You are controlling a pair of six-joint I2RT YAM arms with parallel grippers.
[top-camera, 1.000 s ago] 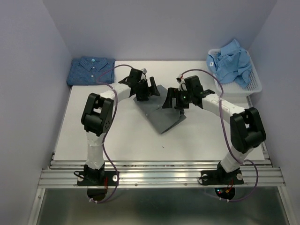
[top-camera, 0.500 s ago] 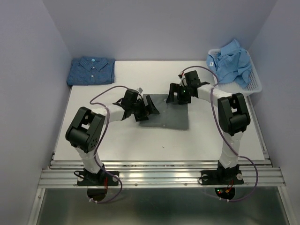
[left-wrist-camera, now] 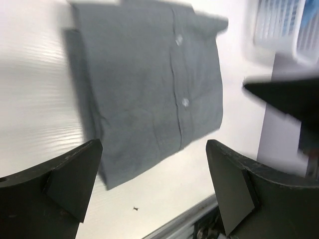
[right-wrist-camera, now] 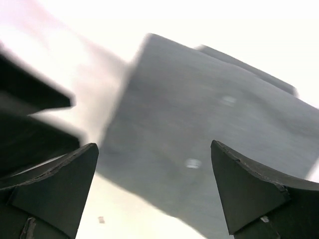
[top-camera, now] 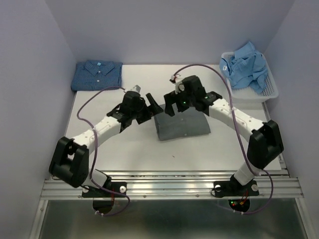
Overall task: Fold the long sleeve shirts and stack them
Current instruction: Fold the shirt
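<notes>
The mid-grey shirt [top-camera: 183,127] lies folded in a flat rectangle at the table's middle. It also shows in the left wrist view [left-wrist-camera: 149,89] and the right wrist view [right-wrist-camera: 209,134], with buttons showing. My left gripper [top-camera: 153,103] is open and empty, above the shirt's far left corner. My right gripper [top-camera: 170,104] is open and empty, close beside it over the shirt's far edge. The dark blue dotted shirt [top-camera: 97,74] lies folded at the far left. The light blue shirt [top-camera: 246,64] lies crumpled in the basket. Both wrist views are blurred.
The white mesh basket [top-camera: 269,92] stands at the far right corner and shows in the left wrist view [left-wrist-camera: 279,25]. The two gripper heads are very near each other. Purple cables loop over both arms. A small dark speck [top-camera: 173,156] lies near the front edge.
One second ago both grippers were open just over the grey shirt. It now lies flat and folded, and both grippers are open and off it, drawn together at its far left corner.
</notes>
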